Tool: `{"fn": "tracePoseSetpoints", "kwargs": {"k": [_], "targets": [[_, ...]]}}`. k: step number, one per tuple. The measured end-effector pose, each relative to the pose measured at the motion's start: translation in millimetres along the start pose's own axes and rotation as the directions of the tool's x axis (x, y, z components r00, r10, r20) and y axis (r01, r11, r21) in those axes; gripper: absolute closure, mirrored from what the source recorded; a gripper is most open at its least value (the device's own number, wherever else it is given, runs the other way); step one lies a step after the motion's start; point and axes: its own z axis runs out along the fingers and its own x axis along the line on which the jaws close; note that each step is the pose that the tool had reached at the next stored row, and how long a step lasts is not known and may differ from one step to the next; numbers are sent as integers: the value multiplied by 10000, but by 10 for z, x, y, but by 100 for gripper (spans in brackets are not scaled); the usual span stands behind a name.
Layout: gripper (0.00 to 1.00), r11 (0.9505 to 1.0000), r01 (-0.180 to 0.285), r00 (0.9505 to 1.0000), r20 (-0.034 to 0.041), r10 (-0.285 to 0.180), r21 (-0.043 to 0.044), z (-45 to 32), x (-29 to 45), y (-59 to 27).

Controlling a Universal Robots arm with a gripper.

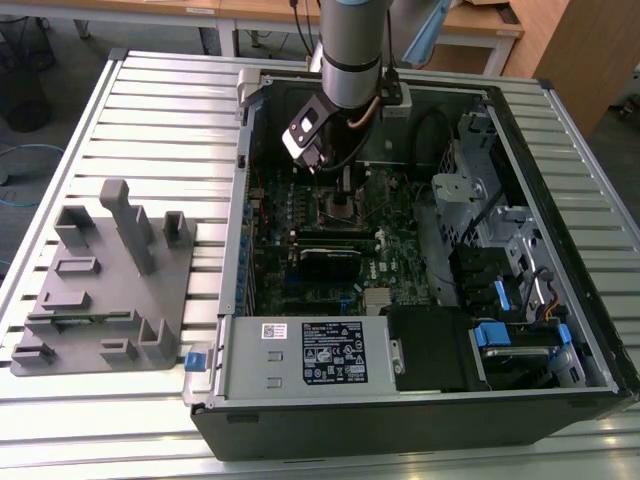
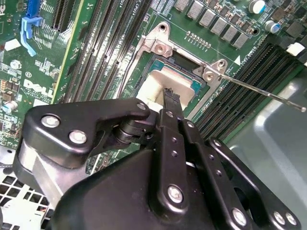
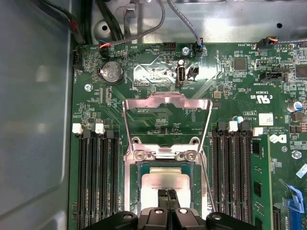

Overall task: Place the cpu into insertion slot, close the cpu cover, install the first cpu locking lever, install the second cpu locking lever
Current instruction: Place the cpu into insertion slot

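Plainly, the tool (image 3: 168, 194) hangs straight over the insertion slot (image 3: 140, 184). Its two fingers are drawn together with barely a seam between them and nothing pinched. The tips sit at the face of the cpu (image 3: 163, 179), near one edge; whether they press on it or only hover I cannot tell.

The cpu lies flat inside the slot, square to the black frame, so the placing looks done. The cpu cover (image 3: 165, 100) stands swung open off its hinge, on the far side of the cpu from the tool. Bare green board shows through its window.

In the second wrist view a locking lever (image 2: 264, 93) runs unhooked, a thin rod leading away from the socket's corner across the memory slots (image 2: 240, 103).

In the exterior view the tool (image 1: 345, 188) is at twelve o'clock from the slot, inside the computer case (image 1: 400, 425). A long black card (image 1: 330, 262) lies at six o'clock from the slot. A grey fixture (image 1: 110, 280) rests on the counter (image 1: 170, 110) at nine o'clock from the case.
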Motion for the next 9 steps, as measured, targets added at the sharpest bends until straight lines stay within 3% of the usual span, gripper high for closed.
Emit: {"fn": "tracePoseSetpoints", "kwargs": {"k": [9], "targets": [[90,10000,0,10000,-1,0,-1,31,19,-2]]}}
